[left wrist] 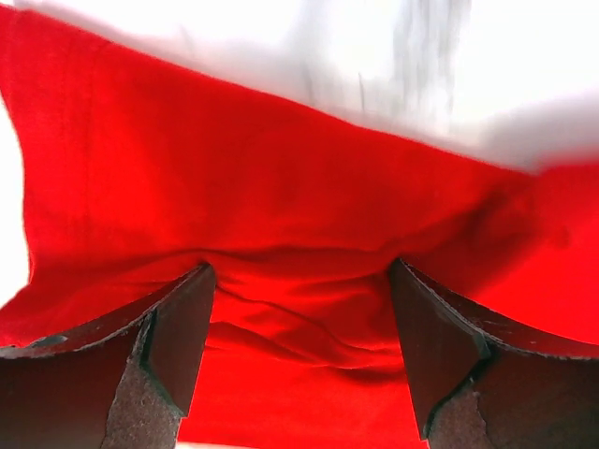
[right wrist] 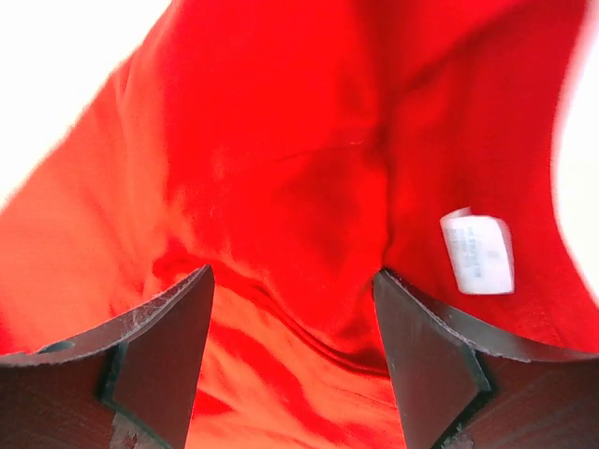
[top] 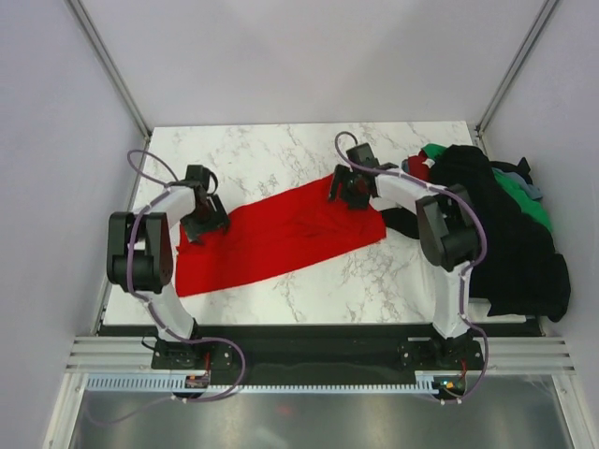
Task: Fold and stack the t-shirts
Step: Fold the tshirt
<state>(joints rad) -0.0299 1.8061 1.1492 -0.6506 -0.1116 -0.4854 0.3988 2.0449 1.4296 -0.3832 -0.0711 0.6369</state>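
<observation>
- Top external view shows you the marble worktop (top: 281, 154), with a heap of black and green t-shirts (top: 510, 234) at its right edge.
- Your red shirt (top: 271, 238) lies spread slantwise mid-worktop, left of the heap.
- Your left end effector (top: 202, 223) sits on the shirt's left end, fingers wide apart, cloth bunched between them, nothing clamped.
- Your right end effector (top: 348, 192) stands just as open at the right end, beside the white label (right wrist: 477, 253).

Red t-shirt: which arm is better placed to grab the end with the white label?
Right. The right gripper is open beside the white label; the left gripper sits at the red t-shirt's opposite end.
</observation>
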